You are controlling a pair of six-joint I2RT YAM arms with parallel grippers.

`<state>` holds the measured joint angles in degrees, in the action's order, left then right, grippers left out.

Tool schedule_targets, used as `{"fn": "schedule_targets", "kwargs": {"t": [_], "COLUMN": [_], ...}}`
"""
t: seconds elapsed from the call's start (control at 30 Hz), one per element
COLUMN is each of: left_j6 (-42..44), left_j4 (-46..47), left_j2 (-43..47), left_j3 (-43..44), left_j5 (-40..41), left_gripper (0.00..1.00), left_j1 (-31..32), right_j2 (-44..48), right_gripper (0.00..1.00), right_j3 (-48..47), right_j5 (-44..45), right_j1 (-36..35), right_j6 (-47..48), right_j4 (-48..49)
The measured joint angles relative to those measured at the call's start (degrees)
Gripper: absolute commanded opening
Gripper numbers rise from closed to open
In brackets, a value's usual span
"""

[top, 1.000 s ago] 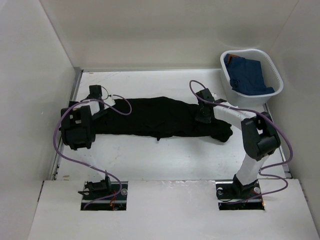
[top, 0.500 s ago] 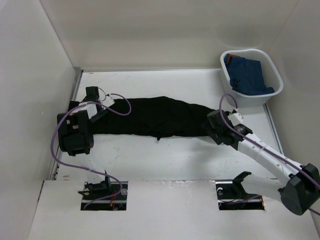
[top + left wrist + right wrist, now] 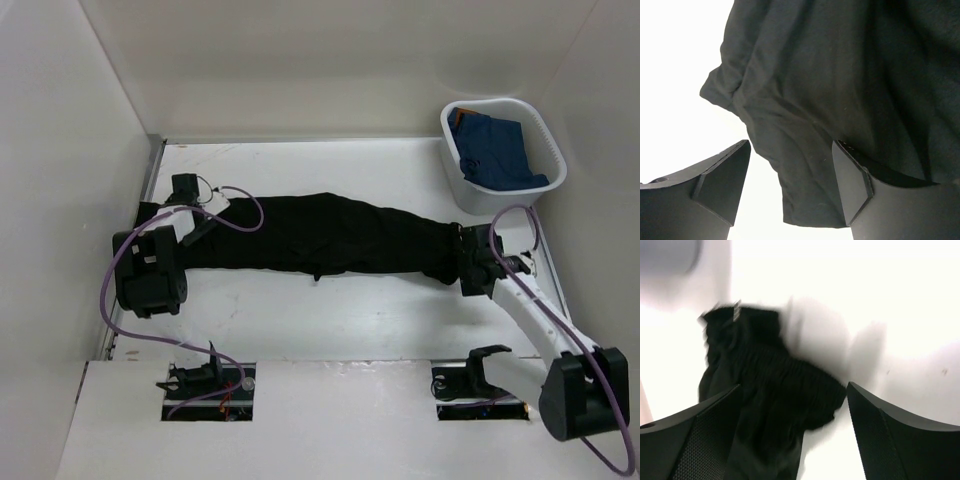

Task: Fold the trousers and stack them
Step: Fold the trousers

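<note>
**Black trousers stretched across the table, both grippers open at their ends**

The table is boxed in by white walls on the left, back and right. A bare strip runs between the trousers and the back wall, and another between them and the arm bases. At the far right corner stands a white basket holding a blue garment.

The trousers lie flat as one long dark band. Their long axis runs left to right, roughly parallel to the back wall. The left end reaches almost to the table's left edge; the right end stops near the basket without touching it.

The left gripper hangs over the left end with its fingers spread apart, cloth showing between and below them, nothing clamped. The right gripper is at the right end, jaws wide, above a gathered edge of cloth; that view is blurred, and contact cannot be made out.
</note>
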<state>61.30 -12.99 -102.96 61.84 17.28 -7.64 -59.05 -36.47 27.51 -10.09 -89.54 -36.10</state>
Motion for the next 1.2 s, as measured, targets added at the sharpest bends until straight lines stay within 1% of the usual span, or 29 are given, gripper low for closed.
{"fn": "schedule_targets", "kwargs": {"t": [0.13, 0.27, 0.43, 0.53, 0.7, 0.9, 1.0, 1.1, 1.2], "left_j6": [-0.2, -0.2, -0.3, -0.3, -0.6, -0.7, -0.7, -0.7, -0.7], "left_j4": [-0.1, -0.1, -0.3, -0.5, -0.6, -0.7, -0.7, -0.7, -0.8], "left_j2": [0.6, 1.2, 1.7, 1.7, 1.7, 1.7, 1.7, 1.7, 1.7], "left_j3": [0.0, -0.6, -1.6, -2.1, -2.2, -2.2, -2.3, -2.6, -3.0], "left_j5": [0.0, 0.0, 0.0, 0.0, 0.0, 0.0, 0.0, 0.0, 0.0], "left_gripper": [0.66, 0.66, 0.66, 0.66, 0.66, 0.66, 0.66, 0.66, 0.66], "left_j1": [0.0, 0.0, -0.3, -0.5, -0.5, -0.5, -0.5, -0.5, -0.5], "right_j2": [-6.2, -8.6, -4.5, -0.3, 3.2, 4.5, 5.3, 3.4, -1.1], "right_gripper": [0.82, 0.84, 0.85, 0.86, 0.88, 0.91, 0.9, 0.88, 0.82], "right_j3": [0.1, -0.2, -0.9, -0.9, 0.6, 1.8, 2.2, 2.7, 2.6], "right_j5": [-1.5, -2.8, -6.5, -8.2, -10.9, -13.9, -14.6, -15.2, -15.8], "right_j1": [2.0, 3.4, 3.7, 3.4, 3.3, 3.3, 4.0, 6.1, 6.8], "right_j6": [0.2, 1.9, 3.7, 3.7, 2.7, 2.7, 2.8, 3.0, 3.3], "right_j4": [2.6, 4.4, 5.2, 4.1, 2.4, -1.5, -1.2, 0.5, 3.6]}}
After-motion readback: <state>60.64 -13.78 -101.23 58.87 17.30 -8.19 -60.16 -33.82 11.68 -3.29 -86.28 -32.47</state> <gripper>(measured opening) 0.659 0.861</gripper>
